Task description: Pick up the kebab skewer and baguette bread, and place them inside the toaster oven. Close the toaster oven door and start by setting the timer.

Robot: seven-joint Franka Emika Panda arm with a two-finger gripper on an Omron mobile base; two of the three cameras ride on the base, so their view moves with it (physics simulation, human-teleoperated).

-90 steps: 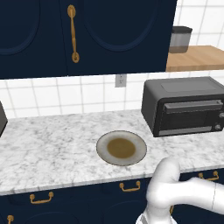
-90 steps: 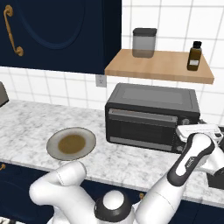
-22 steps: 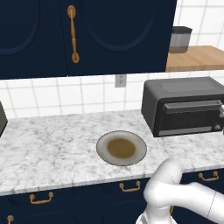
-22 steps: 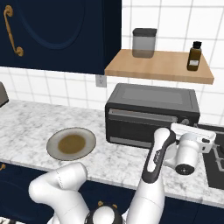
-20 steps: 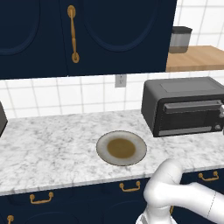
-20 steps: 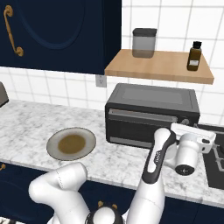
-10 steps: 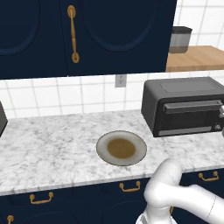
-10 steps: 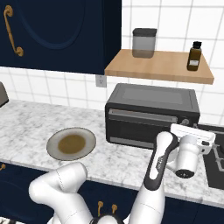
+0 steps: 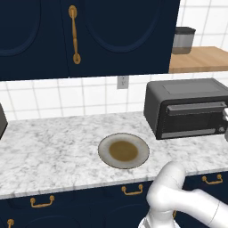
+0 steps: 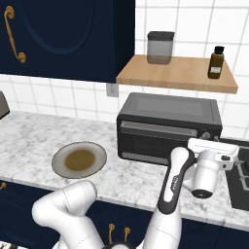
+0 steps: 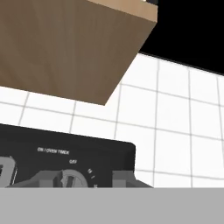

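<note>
Toaster oven (image 10: 168,127) against tiled wall, door (image 10: 163,138) shut. Wooden shelf (image 10: 177,73) close overhead, carrying canister (image 10: 160,47) and brown bottle (image 10: 216,62); narrow gap between shelf underside and oven top. Open marble counter (image 9: 49,147) left of oven, broken by plate (image 9: 124,150). Dark stovetop (image 10: 241,182) right of oven. Timer (image 11: 69,179) close ahead in hand view.

Cut off at the hand view's bottom: the timer (image 11: 70,179) knob. Hidden behind the closed toaster oven door (image 10: 163,140): the interior.
</note>
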